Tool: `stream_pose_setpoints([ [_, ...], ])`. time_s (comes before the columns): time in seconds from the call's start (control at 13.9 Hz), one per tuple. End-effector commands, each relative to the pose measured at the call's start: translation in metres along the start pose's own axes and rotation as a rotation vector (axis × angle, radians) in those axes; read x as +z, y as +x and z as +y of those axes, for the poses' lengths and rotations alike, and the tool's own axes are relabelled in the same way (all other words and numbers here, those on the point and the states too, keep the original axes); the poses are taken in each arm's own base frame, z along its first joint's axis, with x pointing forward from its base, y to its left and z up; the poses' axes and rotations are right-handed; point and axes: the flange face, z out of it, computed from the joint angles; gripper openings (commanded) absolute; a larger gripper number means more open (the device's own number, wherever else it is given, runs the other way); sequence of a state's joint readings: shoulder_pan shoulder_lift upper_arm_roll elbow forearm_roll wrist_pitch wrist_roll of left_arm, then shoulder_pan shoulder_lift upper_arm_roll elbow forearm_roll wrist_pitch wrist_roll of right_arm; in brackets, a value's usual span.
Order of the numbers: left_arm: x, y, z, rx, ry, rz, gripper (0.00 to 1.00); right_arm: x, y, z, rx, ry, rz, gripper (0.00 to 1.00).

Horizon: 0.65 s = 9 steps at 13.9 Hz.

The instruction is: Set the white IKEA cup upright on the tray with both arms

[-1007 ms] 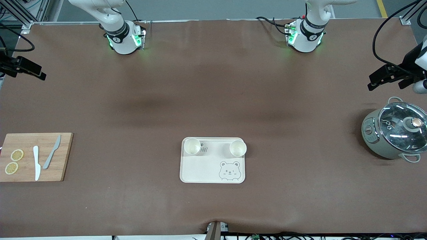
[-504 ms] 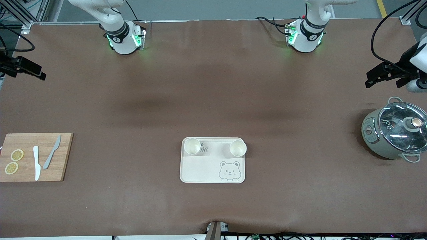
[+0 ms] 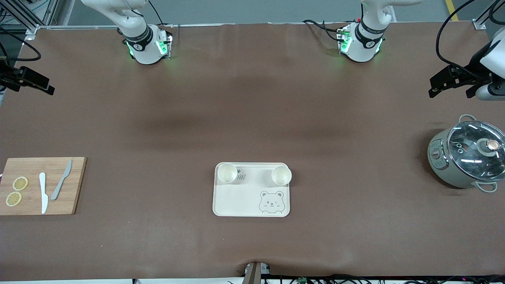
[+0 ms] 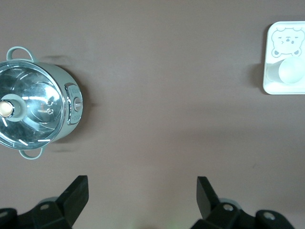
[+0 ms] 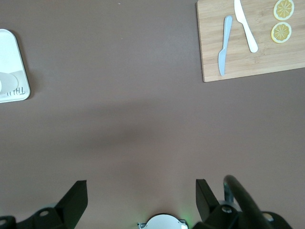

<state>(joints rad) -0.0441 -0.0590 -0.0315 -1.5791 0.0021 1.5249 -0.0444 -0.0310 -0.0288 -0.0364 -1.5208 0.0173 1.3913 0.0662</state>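
The cream tray (image 3: 240, 202) with the bear drawing lies in the middle of the table, near the front camera. Two white cups stand upright on it, one (image 3: 227, 173) toward the right arm's end and one (image 3: 281, 176) toward the left arm's end. My left gripper (image 3: 441, 83) hangs open and empty in the air at the left arm's end of the table. In the left wrist view it (image 4: 141, 187) is over bare mat, with the tray (image 4: 274, 88) and a cup (image 4: 290, 70) far off. My right gripper (image 3: 41, 86) is open and empty, up at the right arm's end, over bare mat (image 5: 141, 188).
A grey-green pot with a glass lid (image 3: 467, 157) stands at the left arm's end; it also shows in the left wrist view (image 4: 35, 102). A wooden cutting board (image 3: 75, 185) with two knives and lemon slices lies at the right arm's end, also in the right wrist view (image 5: 209, 52).
My left gripper has drifted away from the pot toward the robots' side of the table. The right gripper, tray and cups have not moved.
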Motion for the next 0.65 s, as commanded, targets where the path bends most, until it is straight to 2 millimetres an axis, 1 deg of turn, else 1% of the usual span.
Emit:
stream_pose_setpoints([
  [0.0, -0.0066, -0.0104, 0.0069, -0.006, 0.012, 0.004, 1.0, -0.0025, -0.0062, 0.0039, 0.003, -0.001, 0.003, 1.0],
  [0.58, -0.0065, -0.0086, 0.0073, -0.014, 0.015, -0.004, 1.0, -0.0016, -0.0063, 0.0031, 0.002, -0.001, 0.0, 1.0],
])
